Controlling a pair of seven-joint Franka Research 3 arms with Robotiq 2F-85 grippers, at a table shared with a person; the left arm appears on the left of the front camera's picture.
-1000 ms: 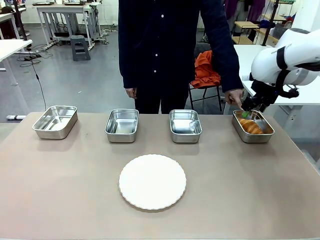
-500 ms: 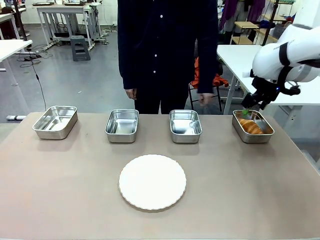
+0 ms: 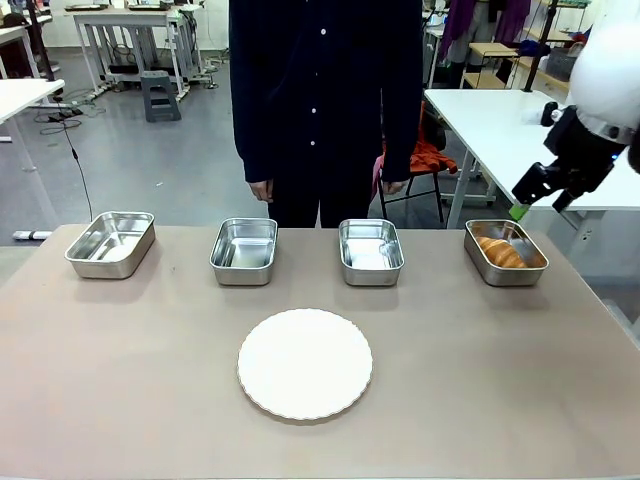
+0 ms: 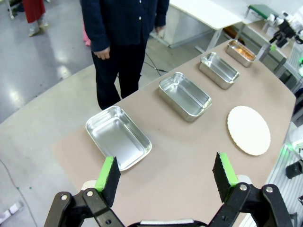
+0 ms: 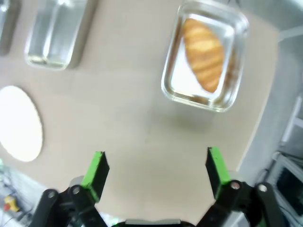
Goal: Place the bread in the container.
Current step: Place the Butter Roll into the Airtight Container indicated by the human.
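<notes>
The bread (image 3: 500, 251) lies inside the container (image 3: 505, 271), the tray nearest the robot's right side in a row of four along the far edge of the table (image 3: 150, 380). In the right wrist view the bread (image 5: 203, 53) rests flat on the tray floor, lengthwise and slightly toward one long wall, with nothing touching it. On this evidence the placement is judged complete; what appears to be left is only for the arm to clear away. The right gripper (image 3: 530, 196) hangs in the air above the table on the near side of the container, apart from it. Its fingers (image 5: 97, 170) are spread wide and hold nothing. The left gripper (image 4: 165, 177) hovers over the opposite end of the table, its fingers (image 4: 110, 178) likewise spread wide and empty, near the leftmost tray (image 4: 118, 137) but not touching it. The other three trays (image 3: 244, 250) look empty, as does the round white plate (image 3: 305, 362) at the table's middle. The person (image 3: 325, 100) stands at the far side behind the two middle trays, arms down, hands clear of the table.
</notes>
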